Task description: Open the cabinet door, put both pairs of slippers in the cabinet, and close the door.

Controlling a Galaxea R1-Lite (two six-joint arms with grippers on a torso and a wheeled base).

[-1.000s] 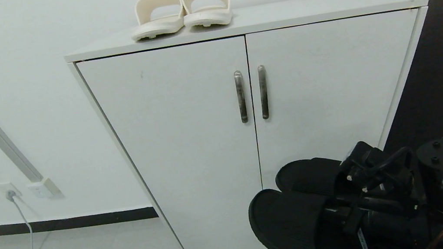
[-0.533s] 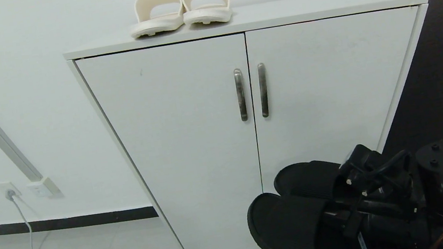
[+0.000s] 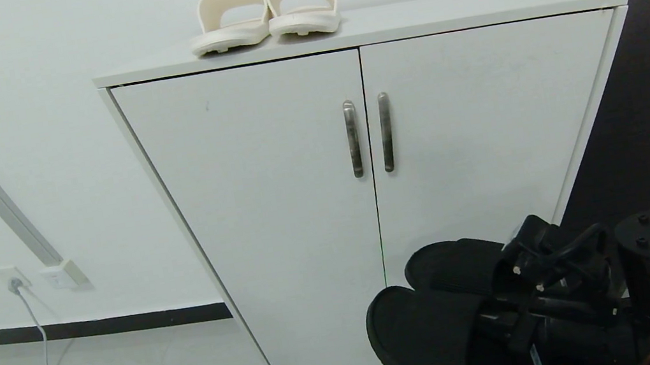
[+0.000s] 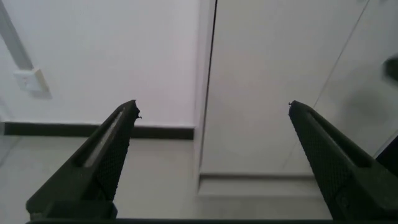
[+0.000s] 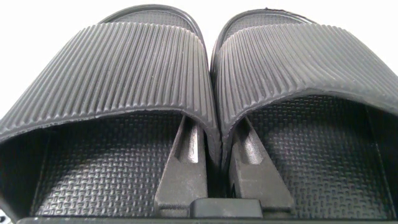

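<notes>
Low before the closed cabinet [image 3: 278,215], the right gripper [image 5: 214,143] clamps the black slippers [image 3: 436,320] together; the left gripper [image 4: 212,109] gapes wide.

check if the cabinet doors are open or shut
Shut: both cabinet doors sit flush, their handles side by side with only a thin seam between.

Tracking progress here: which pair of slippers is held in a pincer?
The black pair, clamped by the right pincer low before the cabinet; the cream pair lies ungripped on the cabinet's top.
</notes>
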